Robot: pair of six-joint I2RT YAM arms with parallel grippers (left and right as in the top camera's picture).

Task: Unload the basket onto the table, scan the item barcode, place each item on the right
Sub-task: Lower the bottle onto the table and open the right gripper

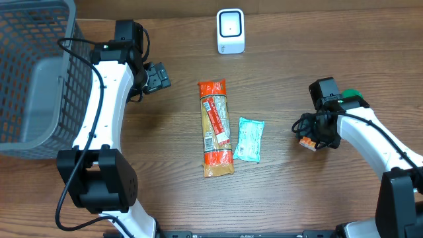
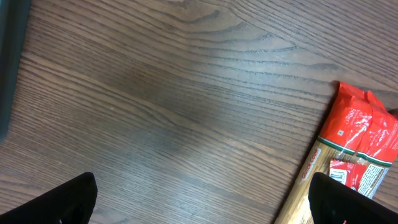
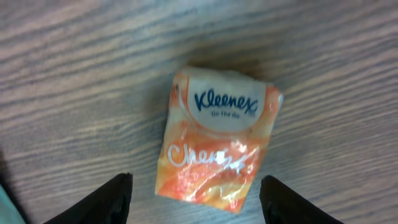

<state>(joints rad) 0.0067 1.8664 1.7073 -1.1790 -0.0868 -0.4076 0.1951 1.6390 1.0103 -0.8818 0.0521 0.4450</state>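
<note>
A small orange Kleenex tissue pack (image 3: 217,149) lies flat on the wooden table, seen in the overhead view (image 1: 307,143) at the right. My right gripper (image 3: 196,205) hangs just above it, open, with one finger (image 3: 112,199) off each side and neither touching the pack. The white barcode scanner (image 1: 230,31) stands at the back centre. A long red-and-tan pasta packet (image 1: 215,129) and a teal tissue pack (image 1: 250,139) lie mid-table. My left gripper (image 1: 157,77) is open and empty over bare wood, with the pasta packet's red end (image 2: 360,146) by its right finger.
A grey wire basket (image 1: 30,79) fills the far left of the table, beside the left arm. Bare wood lies between the scanner and the right gripper.
</note>
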